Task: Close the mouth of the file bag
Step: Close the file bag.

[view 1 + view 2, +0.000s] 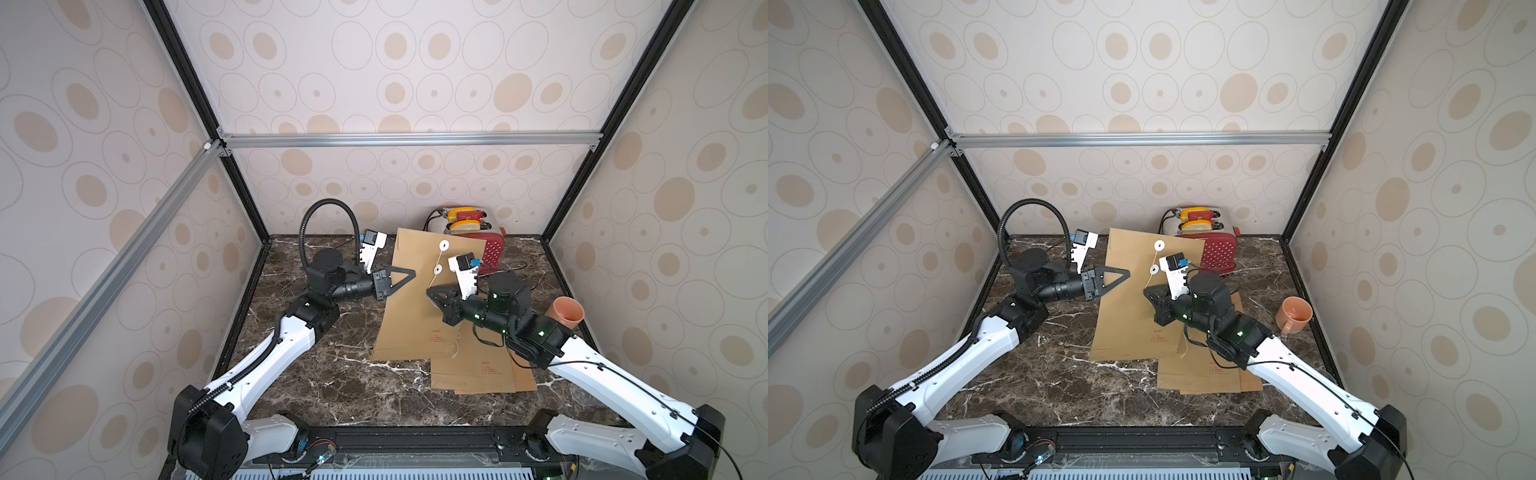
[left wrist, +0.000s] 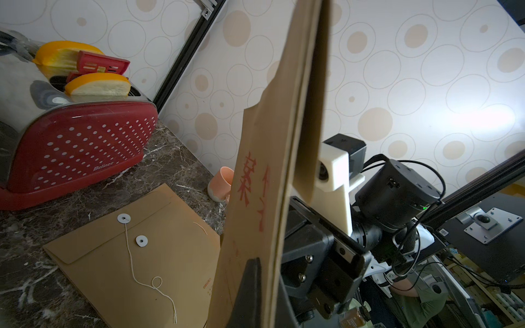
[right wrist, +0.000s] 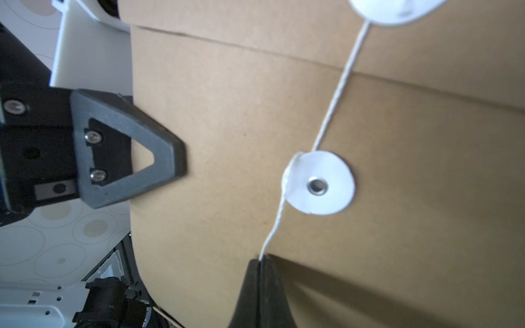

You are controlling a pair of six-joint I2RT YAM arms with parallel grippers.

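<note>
Left gripper (image 1: 409, 274): jaws closed on the side edge of the file bag (image 1: 411, 320), shown in both top views; in the right wrist view its triangular finger (image 3: 127, 147) overlaps that same edge.

File bag: a brown paper envelope reaching from the left gripper across to the right gripper (image 1: 430, 291), its flap end on the side away from the arm bases. In the left wrist view it rises edge-on from the gripper's fingers (image 2: 252, 286), with red printed characters on the face turned towards the counter (image 1: 332, 374). Whether its bottom edge touches the counter cannot be told.

Closure: an upper disc (image 1: 444, 245) on the flap and a lower disc (image 3: 318, 183) on the body. The string (image 3: 336, 96) runs taut from the upper disc, passes round one side of the lower disc and ends at the right gripper.

Right gripper: jaws pressed together on the string just beyond the lower disc, the tips (image 3: 261, 259) close to the paper.

Below the right gripper, more file bags (image 1: 1204, 370) lie flat on the counter. Beyond it stands a red toaster (image 1: 492, 249) holding bread slices (image 2: 99, 85). Outboard of the right arm, an orange cup (image 1: 1293, 313).
</note>
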